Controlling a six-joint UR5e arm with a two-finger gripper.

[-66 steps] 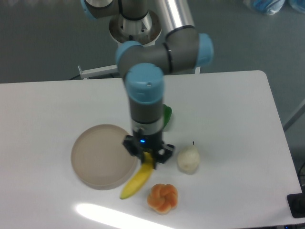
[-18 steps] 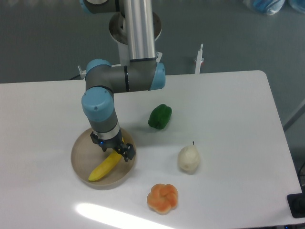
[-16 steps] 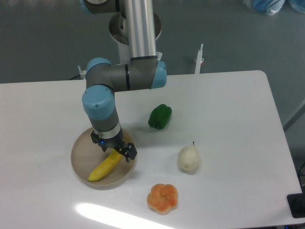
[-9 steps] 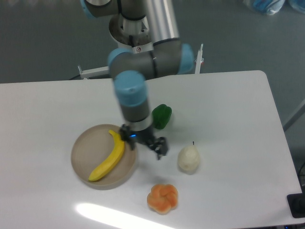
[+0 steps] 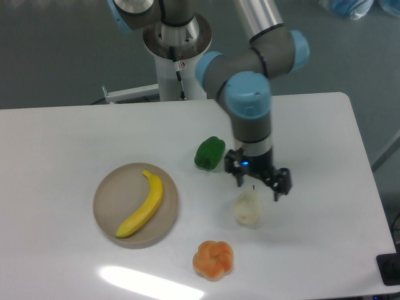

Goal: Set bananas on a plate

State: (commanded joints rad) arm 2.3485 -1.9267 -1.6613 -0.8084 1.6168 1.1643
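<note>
A white table (image 5: 75,144) is seen bearing a beige plate (image 5: 109,195) at left, a green pepper (image 5: 209,153) near the middle, a pale pear (image 5: 248,209) to the pepper's lower right, and an orange, lobed fruit (image 5: 213,259) near the front edge, below the pear.

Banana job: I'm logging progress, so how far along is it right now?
Done: the banana lies inside the plate, free of any grip. In hand: nothing; the tool is open and empty, hovering above the pale pear, away from the plate. Left: no other banana shows on the table, so placing looks complete.
</note>
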